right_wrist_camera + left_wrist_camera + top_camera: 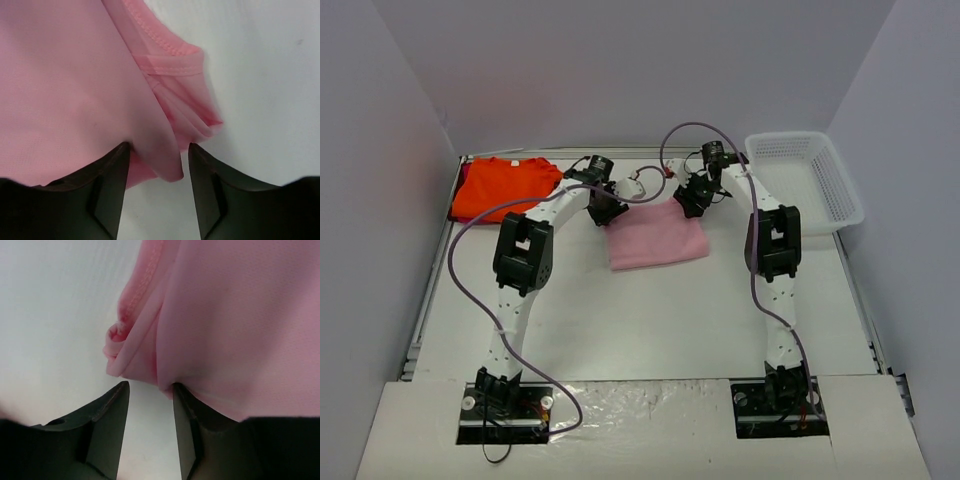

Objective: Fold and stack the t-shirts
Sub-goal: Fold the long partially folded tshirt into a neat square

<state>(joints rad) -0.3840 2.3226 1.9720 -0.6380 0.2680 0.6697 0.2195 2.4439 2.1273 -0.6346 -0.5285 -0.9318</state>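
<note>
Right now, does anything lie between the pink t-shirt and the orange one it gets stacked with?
No loose object shows on the table between the pink t-shirt and the orange t-shirt. Only the left arm crosses that gap, the left gripper at the pink shirt's corner.

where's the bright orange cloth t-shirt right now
In the top view, the bright orange cloth t-shirt lies at the far left corner of the white table, left of the folded light pink cloth t-shirt.

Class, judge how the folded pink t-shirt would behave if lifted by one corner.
Probably floppy: the pink t-shirt lies in soft folded layers that curl at the corner in the wrist views, so it would likely droop and unfold. Likely light, being thin cloth. Pushing may bunch it rather than slide it.
</note>
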